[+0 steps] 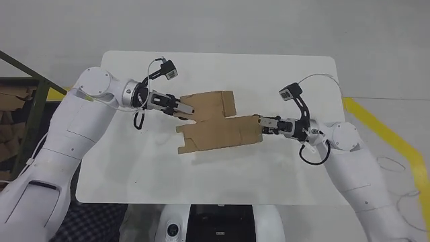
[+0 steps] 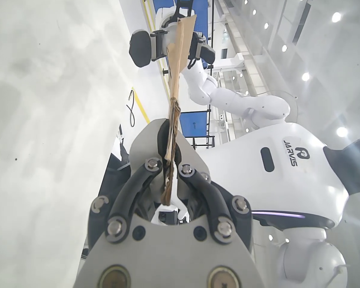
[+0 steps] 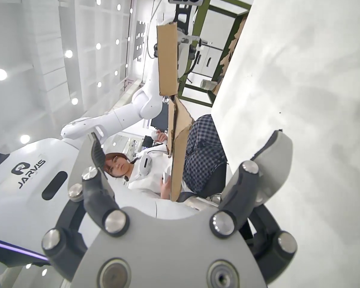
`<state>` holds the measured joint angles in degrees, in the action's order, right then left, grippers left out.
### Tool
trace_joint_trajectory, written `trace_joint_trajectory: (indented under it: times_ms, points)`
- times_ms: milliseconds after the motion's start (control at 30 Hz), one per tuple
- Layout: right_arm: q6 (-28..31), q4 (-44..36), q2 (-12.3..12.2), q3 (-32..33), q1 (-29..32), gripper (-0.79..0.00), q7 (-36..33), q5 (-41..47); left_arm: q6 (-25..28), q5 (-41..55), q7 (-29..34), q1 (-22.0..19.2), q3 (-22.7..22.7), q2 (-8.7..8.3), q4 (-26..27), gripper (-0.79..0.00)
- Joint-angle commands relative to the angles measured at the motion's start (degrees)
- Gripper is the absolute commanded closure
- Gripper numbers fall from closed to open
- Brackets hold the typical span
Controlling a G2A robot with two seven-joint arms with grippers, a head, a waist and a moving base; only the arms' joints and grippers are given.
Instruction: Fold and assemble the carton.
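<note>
Left gripper (image 2: 170,139) is clamped shut on one end of the flattened carton (image 1: 218,124), pinching the thin cardboard edge. Right gripper (image 3: 180,151) sits at the opposite end with its fingers spread wide. The cardboard edge runs into the gap between them and, as far as I can see, touches neither. The carton stretches between the two arms over the middle of the table (image 1: 134,175), apparently lifted off it, lying flat in two offset panels.

It should be light and fairly stiff across each panel, but ready to hinge at its creases. With only one end pinched, it is likely to sag or swing. A deep bite on a panel close to a crease looks safer than a grip on a loose flap, which could bend or slip. I can make out no print or label on the cardboard.
</note>
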<state>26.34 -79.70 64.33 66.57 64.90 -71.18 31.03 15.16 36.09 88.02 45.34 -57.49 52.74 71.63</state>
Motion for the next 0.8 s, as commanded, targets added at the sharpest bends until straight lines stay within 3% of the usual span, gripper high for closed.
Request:
trace_joint_trajectory:
  times_ms: [0,33,133,233,567,767]
  points:
    - [0.1,0.7,0.2,-1.1,-0.8,-0.785,-0.8,0.4,0.1,-0.1,0.0,-0.4,0.5,0.11,-0.3,0.000]
    - [0.1,1.0,0.3,-1.6,-1.1,-0.785,-1.3,0.7,0.2,0.0,0.0,-0.6,0.7,0.17,-0.6,0.000]
    - [0.0,1.6,0.5,-2.9,-1.8,-0.643,-2.3,0.7,0.4,-0.1,0.0,-1.1,1.3,0.33,-1.1,0.000]
    - [-0.3,1.9,0.7,-3.9,-1.9,-0.385,-2.7,0.7,0.6,0.0,0.0,-1.4,1.8,0.46,-1.5,0.000]
    - [-0.4,2.6,0.8,-5.1,-2.3,-0.237,-3.8,0.9,0.7,0.1,0.0,-2.1,3.3,0.61,-2.2,0.000]
    - [-0.5,2.3,0.7,-5.4,-2.3,-0.197,-4.6,0.5,0.8,0.1,0.0,-2.5,3.9,0.51,-2.2,0.000]
